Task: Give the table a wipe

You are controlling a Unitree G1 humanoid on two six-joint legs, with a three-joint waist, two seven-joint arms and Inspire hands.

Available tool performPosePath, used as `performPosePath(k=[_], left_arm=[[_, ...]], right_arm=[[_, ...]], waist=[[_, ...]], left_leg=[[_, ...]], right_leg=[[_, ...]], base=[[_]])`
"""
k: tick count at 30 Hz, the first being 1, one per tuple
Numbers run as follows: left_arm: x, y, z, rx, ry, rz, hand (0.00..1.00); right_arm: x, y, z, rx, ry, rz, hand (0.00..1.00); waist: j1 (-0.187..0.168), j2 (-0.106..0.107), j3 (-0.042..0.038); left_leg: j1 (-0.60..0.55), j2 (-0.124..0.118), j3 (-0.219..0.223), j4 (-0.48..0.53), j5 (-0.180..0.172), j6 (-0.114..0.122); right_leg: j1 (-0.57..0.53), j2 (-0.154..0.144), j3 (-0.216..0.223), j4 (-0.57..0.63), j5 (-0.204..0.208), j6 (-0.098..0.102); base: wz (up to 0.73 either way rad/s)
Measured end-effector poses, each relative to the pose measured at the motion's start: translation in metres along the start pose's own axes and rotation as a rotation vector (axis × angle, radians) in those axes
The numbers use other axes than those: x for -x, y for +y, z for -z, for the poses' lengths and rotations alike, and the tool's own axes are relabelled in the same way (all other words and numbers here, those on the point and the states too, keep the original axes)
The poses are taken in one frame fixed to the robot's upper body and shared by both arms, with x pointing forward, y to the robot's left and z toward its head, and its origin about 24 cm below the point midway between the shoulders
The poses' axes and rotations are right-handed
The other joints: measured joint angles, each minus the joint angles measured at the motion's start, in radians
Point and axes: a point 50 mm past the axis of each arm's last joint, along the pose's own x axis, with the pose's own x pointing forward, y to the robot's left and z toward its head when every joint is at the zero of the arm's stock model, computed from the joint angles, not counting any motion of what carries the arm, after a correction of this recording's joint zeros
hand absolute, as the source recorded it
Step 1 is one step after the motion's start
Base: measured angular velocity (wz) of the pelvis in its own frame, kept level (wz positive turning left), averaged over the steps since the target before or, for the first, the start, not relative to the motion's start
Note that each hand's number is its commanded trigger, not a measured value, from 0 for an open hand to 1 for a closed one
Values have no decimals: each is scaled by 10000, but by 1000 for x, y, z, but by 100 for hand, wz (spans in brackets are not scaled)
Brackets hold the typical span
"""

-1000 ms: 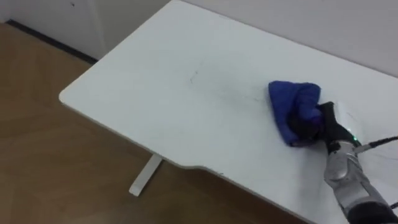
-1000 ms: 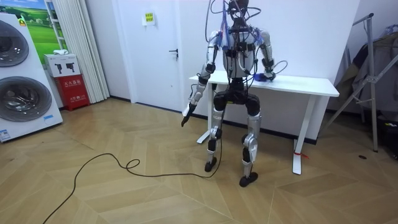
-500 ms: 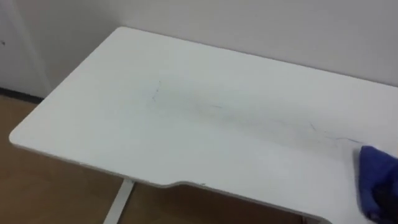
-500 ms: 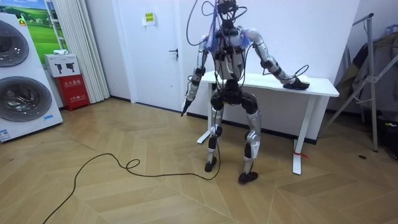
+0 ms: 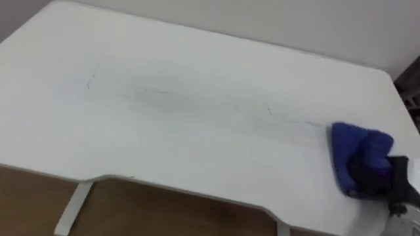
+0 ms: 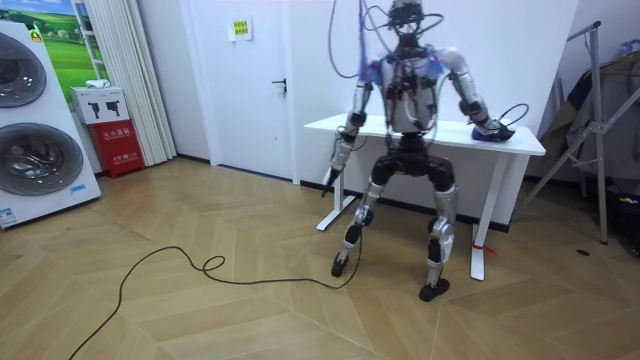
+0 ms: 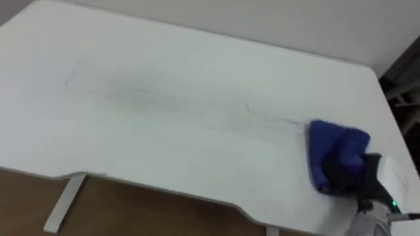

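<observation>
A white table (image 5: 184, 124) has faint thin marks (image 5: 89, 81) on its top. A crumpled blue cloth (image 5: 354, 149) lies near the table's right end. My right hand (image 5: 384, 178) rests on the cloth from the lower right, its dark fingers curled into the folds. The cloth (image 7: 331, 147) and the right hand (image 7: 359, 176) look the same in the right eye view. In the room view I stand before the table (image 6: 440, 130), my right hand (image 6: 497, 129) reaching to its end on the room view's right. My left hand (image 6: 329, 178) hangs idle beside the table, fingers relaxed.
The table's right edge (image 5: 400, 98) lies close to the cloth, and its front edge (image 5: 164, 187) has a shallow cut-out. Wood floor (image 6: 200, 300) spreads behind me. A metal stand (image 6: 600, 130) is beyond the table's end; a washing machine (image 6: 35, 130) stands far off.
I have stepped sideways along the table toward its right end, so the eye view shifted. My right hand has dragged the blue cloth across the top to near the right end.
</observation>
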Motion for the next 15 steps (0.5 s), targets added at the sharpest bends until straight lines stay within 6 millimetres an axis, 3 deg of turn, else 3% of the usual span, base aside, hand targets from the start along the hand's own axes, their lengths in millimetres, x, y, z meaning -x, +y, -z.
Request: performPosePath(k=[2, 3, 4, 7, 9, 10, 11, 12, 15], left_arm=[[1, -10, 0, -321, 16, 427, 0], [1, -12, -2, -424, -43, 536, 0], [1, -15, -3, -618, -63, 697, 0], [-1, -18, -9, -849, -69, 1021, 0], [-3, -25, -20, -856, -185, 1310, 0], [-3, -26, -22, -876, -238, 1379, 0], [-4, -27, -25, -866, -304, 1466, 0], [-3, -26, -24, -873, -211, 1440, 0], [-1, -20, -10, -912, 294, 1289, 0]], right_arm=[[-6, 0, -20, 326, -570, -88, 100], [-11, 1, -35, 637, -910, -306, 100], [-18, 0, -55, 1336, -1537, -449, 100], [-25, 2, -105, 2681, -3204, -863, 100], [-27, 4, -155, 3669, -4780, -1195, 100], [-26, 5, -166, 3833, -5144, -1280, 100], [-24, 7, -179, 4181, -5619, -1313, 100], [-22, 8, -185, 4350, -5873, -1279, 100], [-22, 9, -183, 4349, -5901, -1289, 100]], waist=[[59, -30, 10], [326, -11, 4], [504, 54, 48], [878, 125, 85], [1419, 175, 127], [1533, 187, 133], [1671, 285, 183], [1988, 311, 149], [2131, 138, 109]], left_leg=[[-355, -274, 493, 524, -6, -10], [-475, -455, 629, 725, -122, 117], [-535, -735, 639, 788, -326, 132], [-548, -1387, 665, 487, -493, 182], [-416, -2038, 603, -283, -513, 222], [-328, -2152, 596, -480, -508, 218], [-196, -2235, 527, -906, -410, 31], [-120, -2335, 495, -1245, -338, -73], [-97, -2676, 147, -1645, -254, 12]], right_leg=[[2, -4, -107, -17, 10, -244], [6, -16, -87, -40, -33, -374], [77, 40, -120, -150, 25, -495], [202, 167, -68, -488, 93, -548], [210, 172, -178, -712, 160, -539], [213, 154, -259, -747, 166, -528], [268, 168, -461, -903, 197, -470], [318, 128, -643, -1041, 225, -386], [539, -61, -1015, -1287, 312, -140]], base=[[4], [-10], [-13], [6], [16], [40], [44], [41], [39]])
